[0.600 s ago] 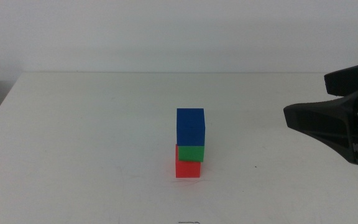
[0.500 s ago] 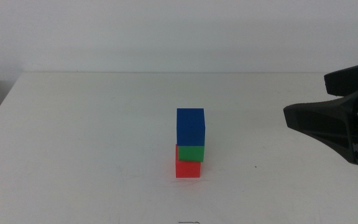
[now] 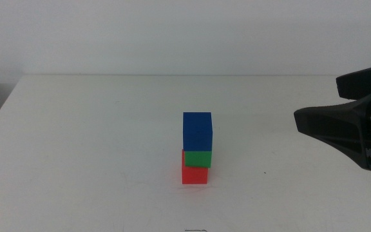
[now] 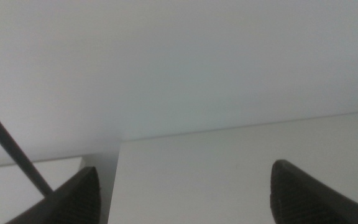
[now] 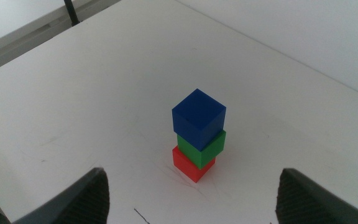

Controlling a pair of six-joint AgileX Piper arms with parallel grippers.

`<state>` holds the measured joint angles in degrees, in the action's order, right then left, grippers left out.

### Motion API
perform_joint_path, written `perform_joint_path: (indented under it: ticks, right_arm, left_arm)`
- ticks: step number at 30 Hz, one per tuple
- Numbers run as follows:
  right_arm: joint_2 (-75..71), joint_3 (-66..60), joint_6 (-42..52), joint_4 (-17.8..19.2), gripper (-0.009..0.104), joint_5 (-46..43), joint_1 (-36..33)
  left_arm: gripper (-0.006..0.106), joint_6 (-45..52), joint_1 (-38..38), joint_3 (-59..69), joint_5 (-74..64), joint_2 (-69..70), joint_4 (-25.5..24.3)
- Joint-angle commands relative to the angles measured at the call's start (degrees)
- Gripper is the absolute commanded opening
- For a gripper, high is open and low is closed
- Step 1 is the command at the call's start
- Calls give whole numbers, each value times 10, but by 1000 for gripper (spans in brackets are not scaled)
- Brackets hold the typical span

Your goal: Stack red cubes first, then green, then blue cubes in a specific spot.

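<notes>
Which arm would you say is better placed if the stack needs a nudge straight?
Right, probably. The right gripper is open and away from the blue cube, with the stack in its wrist view. The left gripper sees only table edge.

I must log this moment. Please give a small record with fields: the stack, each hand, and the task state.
stack: red cube on table, green cube on it, blue cube on top
left hand: open, empty, stack not in its view
right hand: open, empty, apart from stack, at middle view's right edge
task state: order red, green, blue looks complete
</notes>
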<state>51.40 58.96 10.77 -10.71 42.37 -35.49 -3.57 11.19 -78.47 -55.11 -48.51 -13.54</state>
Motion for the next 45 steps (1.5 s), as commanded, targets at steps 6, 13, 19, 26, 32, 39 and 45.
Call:
perform_joint_path:
  ticks: [6,13,19,26,32,39,45]
  right_arm:
    - [-6,16,7,-3,85,-40,3]
    - [-6,16,7,-3,85,-40,3]
    - [-6,14,7,28,85,-40,3]
    - [-6,-26,7,63,85,-122,4]
    - [-9,-85,7,51,85,-268,5]
    - [-72,-187,7,36,85,-322,132]
    - [-147,-291,7,42,85,-331,281]
  left_arm:
    - [94,0,0,-12,60,-1,19]
    - [94,0,0,-8,65,-7,16]
    - [94,0,0,72,153,16,49]
    - [94,0,0,219,323,49,57]
    - [94,0,0,362,433,76,89]
    - [94,0,0,514,438,185,127]
    - [94,0,-19,618,437,313,104]
